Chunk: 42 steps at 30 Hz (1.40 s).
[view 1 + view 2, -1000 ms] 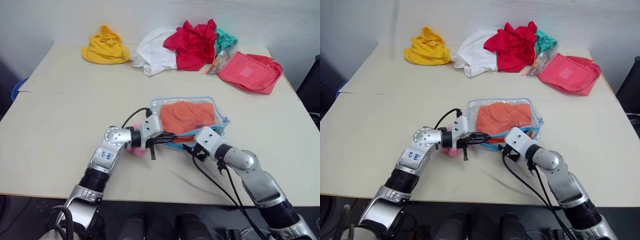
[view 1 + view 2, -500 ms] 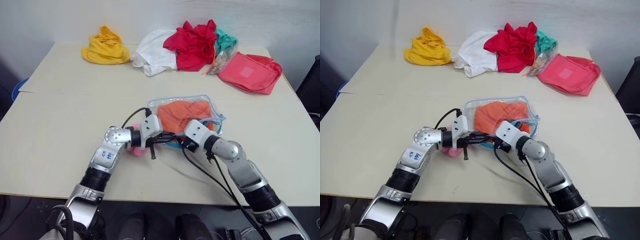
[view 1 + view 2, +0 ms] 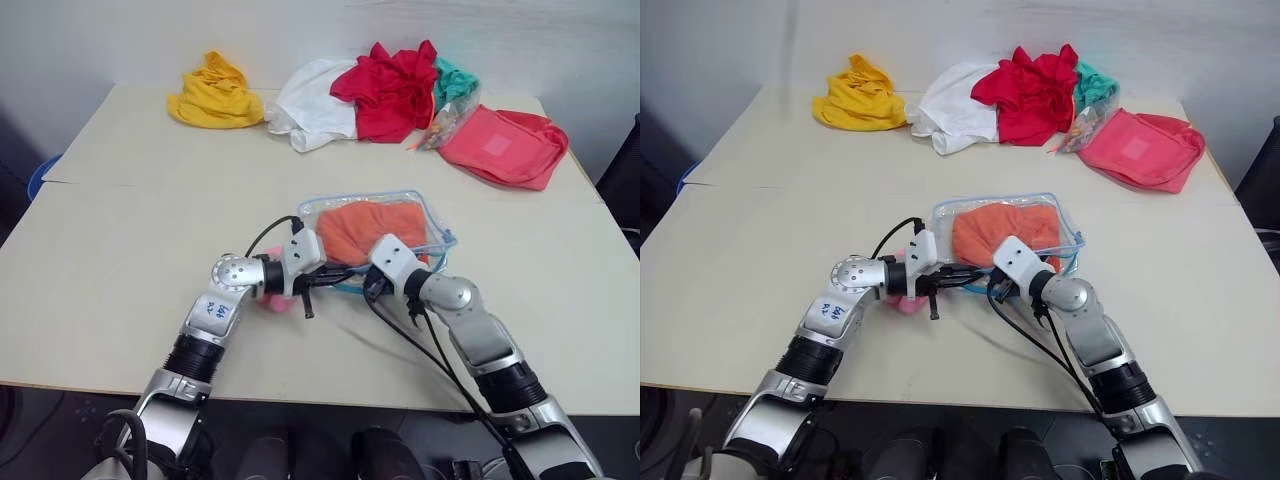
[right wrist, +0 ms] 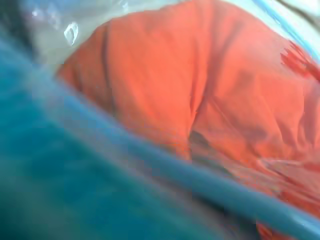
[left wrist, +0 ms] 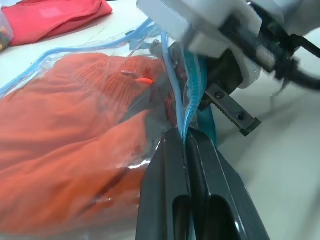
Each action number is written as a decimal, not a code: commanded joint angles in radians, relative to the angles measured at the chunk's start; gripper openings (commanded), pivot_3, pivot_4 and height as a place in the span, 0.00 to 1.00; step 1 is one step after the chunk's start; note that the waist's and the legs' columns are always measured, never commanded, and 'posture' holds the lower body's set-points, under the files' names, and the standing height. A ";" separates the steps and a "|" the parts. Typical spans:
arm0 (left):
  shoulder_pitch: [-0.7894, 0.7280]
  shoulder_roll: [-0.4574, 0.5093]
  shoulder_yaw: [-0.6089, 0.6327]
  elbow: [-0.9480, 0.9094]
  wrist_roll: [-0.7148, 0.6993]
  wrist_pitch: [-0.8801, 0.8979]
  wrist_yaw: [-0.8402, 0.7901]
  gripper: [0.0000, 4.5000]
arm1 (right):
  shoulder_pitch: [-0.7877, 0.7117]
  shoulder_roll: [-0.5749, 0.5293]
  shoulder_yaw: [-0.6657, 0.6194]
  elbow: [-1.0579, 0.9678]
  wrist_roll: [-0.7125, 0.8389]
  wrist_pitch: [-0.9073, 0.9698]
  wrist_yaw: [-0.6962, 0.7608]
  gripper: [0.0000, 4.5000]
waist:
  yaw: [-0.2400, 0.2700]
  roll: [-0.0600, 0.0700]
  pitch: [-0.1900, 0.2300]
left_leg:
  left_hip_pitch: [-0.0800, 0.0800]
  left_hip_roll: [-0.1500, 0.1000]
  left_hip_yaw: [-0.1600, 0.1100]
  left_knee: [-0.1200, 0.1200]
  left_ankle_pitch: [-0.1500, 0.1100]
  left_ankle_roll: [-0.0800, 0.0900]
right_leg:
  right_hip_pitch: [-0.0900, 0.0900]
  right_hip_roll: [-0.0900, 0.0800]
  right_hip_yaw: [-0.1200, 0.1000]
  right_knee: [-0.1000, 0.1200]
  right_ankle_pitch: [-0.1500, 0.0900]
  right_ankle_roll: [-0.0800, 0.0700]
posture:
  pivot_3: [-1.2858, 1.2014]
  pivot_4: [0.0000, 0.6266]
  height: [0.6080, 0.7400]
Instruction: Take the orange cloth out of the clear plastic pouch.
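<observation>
Left wrist view first: your left gripper (image 5: 187, 142) is clamped flat on the light blue trim at the mouth of the clear plastic pouch (image 3: 318, 211), fingers pressed together with the trim pinched between them. It hasn't shifted over the last second, so that's your anchor.

What changed: your right gripper (image 3: 368, 290) was wide open a second ago at the near right corner of the pouch. It has since slid in toward the left gripper along the pouch's near edge and snapped shut. Now it sits at the pouch mouth, just beside the left gripper. You can't tell from the head views what it has bitten; its wrist view has blue trim smeared across the front with orange fabric right behind, so my read is trim or the cloth's near edge, not confirmed.

Meaning for the task: looks like you're set to either spread the mouth or start the pull. The orange cloth (image 3: 372, 224) is still fully inside the pouch, bunched, mid-table.

Beyond that: pink plush charm (image 3: 270, 297) under the left wrist. Yellow cloth (image 3: 213, 93), red cloth (image 3: 393, 85) and coral-pink fabric bag (image 3: 503, 144) sit well apart at the far edge.
</observation>
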 commanded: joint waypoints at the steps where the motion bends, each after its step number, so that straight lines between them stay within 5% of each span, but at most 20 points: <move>1: -0.017 -0.010 0.039 -0.017 -0.023 0.035 0.055 0.00 | 0.005 -0.013 -0.113 -0.085 0.199 0.107 0.128 0.01 | 0.000 0.000 0.000 | 0.000 0.000 0.000 0.000 0.000 0.000 | 0.000 0.000 0.000 0.000 0.000 0.000 | 0.52 0.24 1.00; 6: -0.024 -0.033 0.118 -0.023 -0.074 0.135 0.152 0.00 | 0.025 -0.237 -0.117 -0.273 0.430 0.222 0.489 0.01 | 0.002 0.000 0.000 | -0.002 0.000 0.000 0.000 0.000 0.001 | -0.001 0.000 0.000 -0.001 0.000 0.000 | 0.52 0.24 1.00; 10: -0.031 -0.019 0.125 -0.022 -0.068 0.161 0.180 0.00 | 0.097 -0.398 -0.162 -0.413 0.616 0.339 0.640 0.01 | 0.001 0.000 0.000 | -0.002 0.000 -0.001 -0.001 -0.001 0.001 | 0.000 0.000 -0.001 -0.004 0.000 0.000 | 0.52 0.24 1.00; 14: -0.025 -0.012 0.120 -0.041 -0.068 0.178 0.192 0.00 | 0.152 -0.443 -0.259 -0.489 0.756 0.411 0.630 0.01 | 0.001 0.000 0.001 | -0.001 0.001 0.000 -0.001 0.000 0.001 | 0.000 0.001 -0.001 -0.006 0.000 0.000 | 0.52 0.24 1.00; 19: 0.012 0.044 0.111 -0.072 -0.065 0.142 0.143 0.00 | 0.203 -0.510 -0.597 -0.507 1.114 0.606 0.496 0.01 | 0.005 -0.001 0.001 | -0.002 0.000 -0.001 -0.001 -0.001 0.001 | 0.002 0.000 -0.001 -0.007 0.000 0.000 | 0.52 0.24 1.00; 22: 0.043 0.087 0.099 -0.081 -0.057 0.099 0.101 0.00 | 0.180 -0.580 -0.763 -0.423 1.151 0.608 0.452 0.01 | 0.003 0.000 0.001 | -0.002 0.000 -0.001 -0.001 -0.001 0.002 | 0.002 0.000 -0.002 -0.008 0.000 0.000 | 0.52 0.24 1.00; 28: 0.095 0.138 0.085 -0.086 -0.068 0.008 0.013 0.00 | 0.148 -0.828 -0.862 -0.128 0.827 0.304 0.575 0.01 | 0.003 0.000 0.001 | -0.001 0.000 0.002 -0.002 -0.002 0.003 | 0.002 -0.001 0.001 -0.010 0.000 0.000 | 0.52 0.24 1.00; 32: 0.098 0.141 0.085 -0.065 -0.066 -0.037 -0.006 0.00 | 0.164 -0.873 -0.753 0.056 0.491 -0.196 0.640 0.01 | -0.001 0.000 0.001 | -0.001 0.001 0.002 -0.003 -0.002 0.003 | 0.001 0.000 0.001 -0.010 0.000 0.000 | 0.52 0.24 1.00; 37: 0.093 0.136 0.073 -0.040 -0.056 -0.086 -0.019 0.00 | 0.219 -0.773 -0.589 0.271 0.249 -0.571 0.583 0.01 | -0.001 0.000 0.001 | 0.000 0.001 0.004 -0.003 -0.001 0.003 | 0.001 0.000 0.002 -0.009 0.000 0.000 | 0.52 0.24 1.00; 39: 0.089 0.128 0.079 -0.025 -0.064 -0.145 -0.030 0.00 | 0.261 -0.689 -0.550 0.321 0.231 -0.579 0.542 0.01 | 0.000 -0.001 0.001 | 0.000 0.002 0.003 -0.002 -0.001 0.003 | 0.002 0.000 0.001 -0.008 0.000 0.000 | 0.52 0.24 1.00; 42: 0.098 0.142 0.078 -0.002 -0.063 -0.191 -0.054 0.05 | 0.316 -0.595 -0.527 0.333 0.237 -0.609 0.521 0.18 | 0.001 0.001 0.001 | -0.001 0.001 0.003 -0.002 -0.001 0.003 | 0.002 0.000 0.001 -0.007 0.000 0.000 | 0.52 0.24 1.00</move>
